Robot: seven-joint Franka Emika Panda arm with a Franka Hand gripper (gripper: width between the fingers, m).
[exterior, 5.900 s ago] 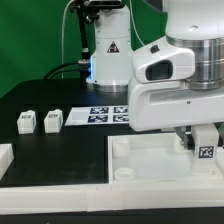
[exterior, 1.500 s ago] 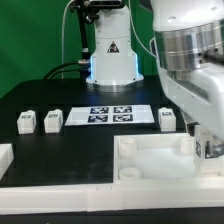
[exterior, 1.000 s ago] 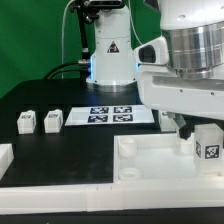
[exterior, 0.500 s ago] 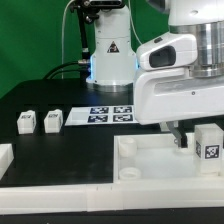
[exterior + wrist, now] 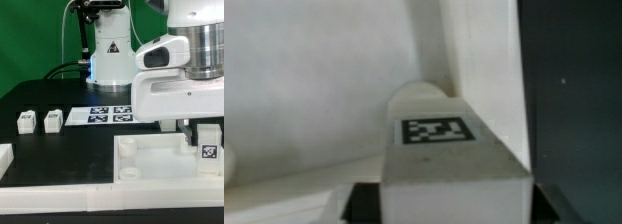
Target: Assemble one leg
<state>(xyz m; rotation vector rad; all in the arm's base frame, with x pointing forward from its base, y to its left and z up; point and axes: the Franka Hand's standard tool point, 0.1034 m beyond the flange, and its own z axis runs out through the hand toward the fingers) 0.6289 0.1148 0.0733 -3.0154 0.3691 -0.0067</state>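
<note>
My gripper (image 5: 199,142) is shut on a leg (image 5: 208,148), a small white block with a black-and-white tag, and holds it upright over the near right corner of the large white tray-like part (image 5: 150,158) at the exterior view's right. In the wrist view the leg (image 5: 446,150) stands between my dark fingers (image 5: 367,206), its end against the tray's white inner wall (image 5: 313,80). My gripper (image 5: 452,208) clamps its near end. Two more legs (image 5: 26,121) (image 5: 52,119) stand on the black table at the exterior view's left.
The marker board (image 5: 108,114) lies behind the tray, in front of a white lamp-like stand (image 5: 108,50). A white part (image 5: 5,155) sits at the exterior view's left edge. The arm's white body (image 5: 180,85) hides the table behind the tray's right side.
The wrist has turned and the arm's body has shifted; the held leg sits at about the same height over the same tray corner. The leg seen beside the marker board earlier is now partly hidden behind the arm.
</note>
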